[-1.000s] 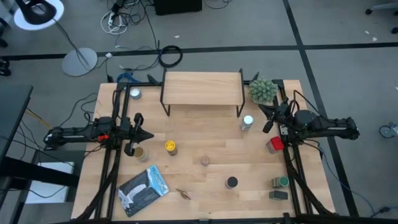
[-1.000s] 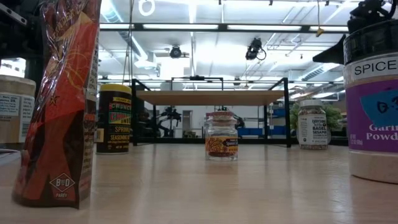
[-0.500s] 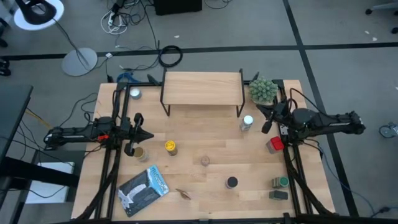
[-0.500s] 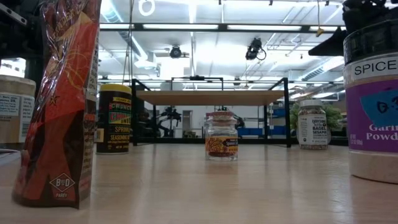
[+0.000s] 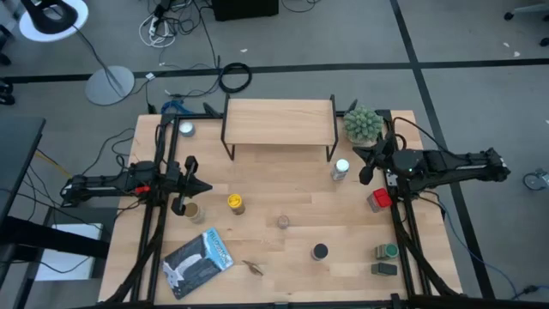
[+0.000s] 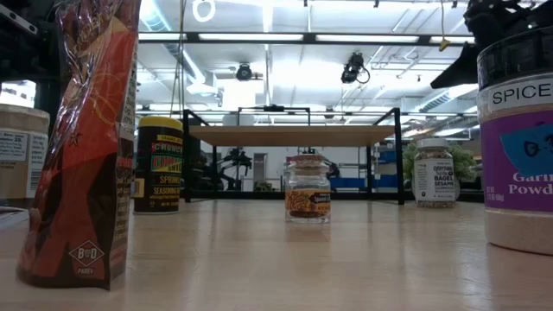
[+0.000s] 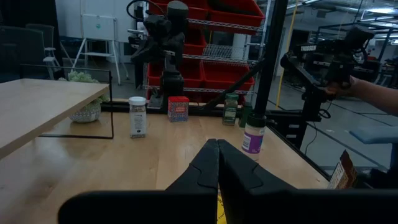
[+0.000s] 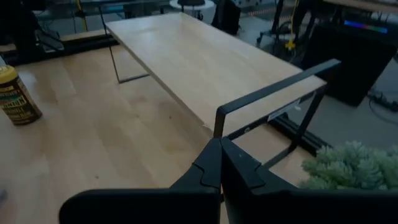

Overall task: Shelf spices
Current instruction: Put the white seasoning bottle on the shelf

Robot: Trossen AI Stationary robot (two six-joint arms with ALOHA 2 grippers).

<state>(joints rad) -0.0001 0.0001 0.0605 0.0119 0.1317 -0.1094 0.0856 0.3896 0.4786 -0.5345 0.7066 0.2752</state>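
The shelf stands on thin black legs at the table's far middle, with nothing on its board. Spices stand scattered in front of it: a white-capped bottle, yellow jar, tan-lidded jar, black-lidded jar, red tin and green tin. My left gripper hovers shut at the left side, beside a small jar. My right gripper hovers shut just right of the white-capped bottle, above the table, facing the shelf.
A potted plant sits at the shelf's right end, close to my right gripper. A blue-white packet lies near the front left. A silver-lidded jar stands left of the shelf. Bare wood lies between the shelf and the jars.
My right arm has swung slightly toward the table's far edge, and its gripper has turned a little beside the white-capped bottle, staying shut. The jars and tins have not moved.
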